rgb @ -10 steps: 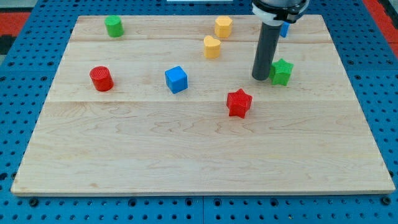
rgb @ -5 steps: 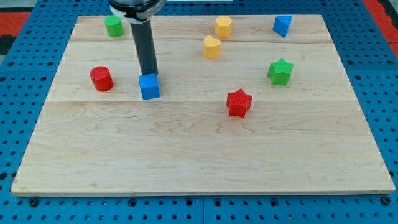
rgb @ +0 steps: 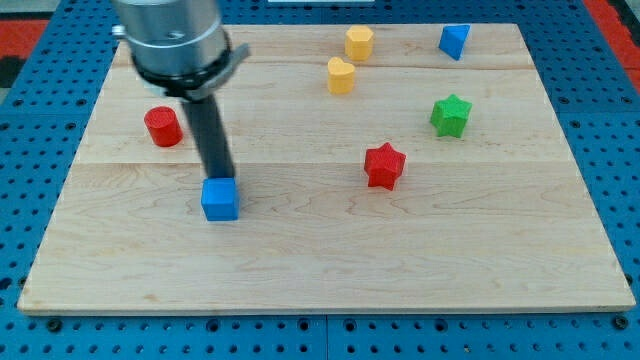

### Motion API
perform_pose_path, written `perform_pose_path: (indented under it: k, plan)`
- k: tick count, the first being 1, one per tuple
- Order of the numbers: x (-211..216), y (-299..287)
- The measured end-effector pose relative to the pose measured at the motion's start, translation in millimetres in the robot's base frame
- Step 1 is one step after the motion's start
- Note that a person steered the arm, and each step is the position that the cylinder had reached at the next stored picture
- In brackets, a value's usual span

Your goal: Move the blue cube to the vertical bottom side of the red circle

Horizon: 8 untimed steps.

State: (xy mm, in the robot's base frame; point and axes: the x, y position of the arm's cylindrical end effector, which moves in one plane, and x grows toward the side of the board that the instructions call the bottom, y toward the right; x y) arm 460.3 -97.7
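No writing, label, brand, number or sign is legible anywhere on the wooden board (rgb: 330, 260), from corner to corner, on the coloured blocks upon it, or on the blue perforated table (rgb: 620, 150) around its edges.

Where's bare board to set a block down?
Whole strip along the view's bottom, below the blue cube and red star. Also between those two. Crowded: the view's top right, around the yellow blocks and green star.
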Motion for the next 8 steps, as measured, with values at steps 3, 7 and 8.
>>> perform_pose_path:
  k: [3, 7, 8]
  plan:
    - [24.2, -13.6]
    - [55.0, -28.0]
    - [72.8, -7.6]
